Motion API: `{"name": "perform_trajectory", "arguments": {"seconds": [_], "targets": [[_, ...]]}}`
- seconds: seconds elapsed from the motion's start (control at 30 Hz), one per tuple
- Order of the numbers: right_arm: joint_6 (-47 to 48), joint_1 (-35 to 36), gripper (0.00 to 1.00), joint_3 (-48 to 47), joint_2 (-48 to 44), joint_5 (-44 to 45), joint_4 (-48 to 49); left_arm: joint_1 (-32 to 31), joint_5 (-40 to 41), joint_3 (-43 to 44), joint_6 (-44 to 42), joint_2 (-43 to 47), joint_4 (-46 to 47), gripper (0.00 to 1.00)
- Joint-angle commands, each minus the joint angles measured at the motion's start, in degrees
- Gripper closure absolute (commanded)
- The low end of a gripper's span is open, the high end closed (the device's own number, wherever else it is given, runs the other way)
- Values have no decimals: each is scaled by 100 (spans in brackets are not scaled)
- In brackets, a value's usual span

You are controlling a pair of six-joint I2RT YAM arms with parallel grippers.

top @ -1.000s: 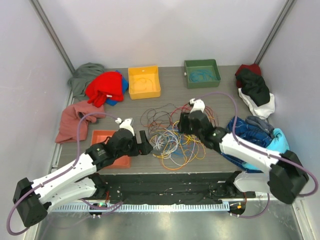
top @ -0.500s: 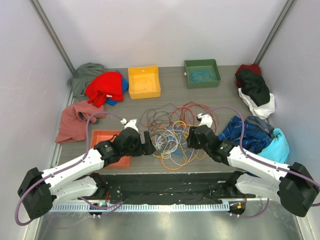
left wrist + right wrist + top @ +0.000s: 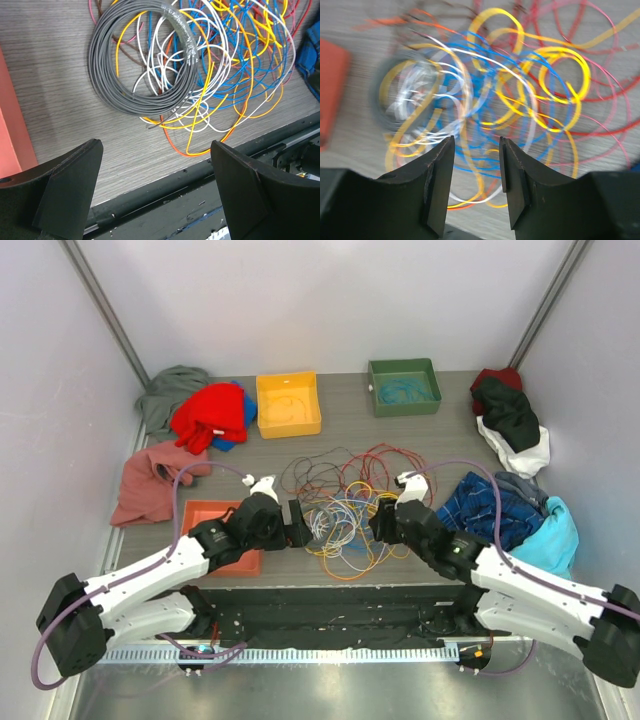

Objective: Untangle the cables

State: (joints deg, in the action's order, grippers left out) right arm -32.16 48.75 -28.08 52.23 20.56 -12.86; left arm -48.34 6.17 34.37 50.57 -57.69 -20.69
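The cables (image 3: 345, 510) are lying in a big messy pile in the middle of the grey surface (image 3: 350, 440), near the front edge. Red, orange, yellow, blue, white and grey strands are looping over each other.

My left end effector (image 3: 297, 524) is hanging just beside the left side of the pile, and I am holding it wide, with nothing in it. My left wrist camera is showing its two black fingers (image 3: 70, 180) far apart. Past them a neat grey coil (image 3: 142, 75) is lying flat, with yellow, white and blue loops crossing under it. An orange strand and a yellow strand are reaching closest to the front edge.

My right end effector (image 3: 381, 523) is sitting at the right side of the pile. Its fingers (image 3: 440, 175) are standing a little way apart, with only a narrow gap. Blue and yellow loops are showing through the gap, but that picture is blurry, so I cannot tell if any strand is touching the fingers.

An orange-red tray (image 3: 205, 515) is sitting under my left arm. A yellow box (image 3: 288, 403) and a green box (image 3: 404, 386) are sitting at the back. Clothes are lying on both sides: a red top (image 3: 212, 415) on the left and a blue checked cloth (image 3: 490, 502) on the right.
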Motion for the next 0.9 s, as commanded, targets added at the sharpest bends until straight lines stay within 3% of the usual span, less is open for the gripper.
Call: {"name": "perform_trajectory", "arguments": {"seconds": [0.0, 0.43, 0.7, 0.87], "targets": [[-237, 266, 51, -303, -451, 46, 267, 17, 42, 237, -82, 4, 267, 6], [-1116, 890, 50, 180, 437, 220, 486, 17, -20, 202, -73, -67, 276, 6], [-1336, 890, 36, 355, 516, 704, 460, 17, -81, 210, -56, -137, 302, 6], [-1521, 890, 33, 469, 902, 845, 784, 17, -108, 184, -56, -111, 293, 6]]}}
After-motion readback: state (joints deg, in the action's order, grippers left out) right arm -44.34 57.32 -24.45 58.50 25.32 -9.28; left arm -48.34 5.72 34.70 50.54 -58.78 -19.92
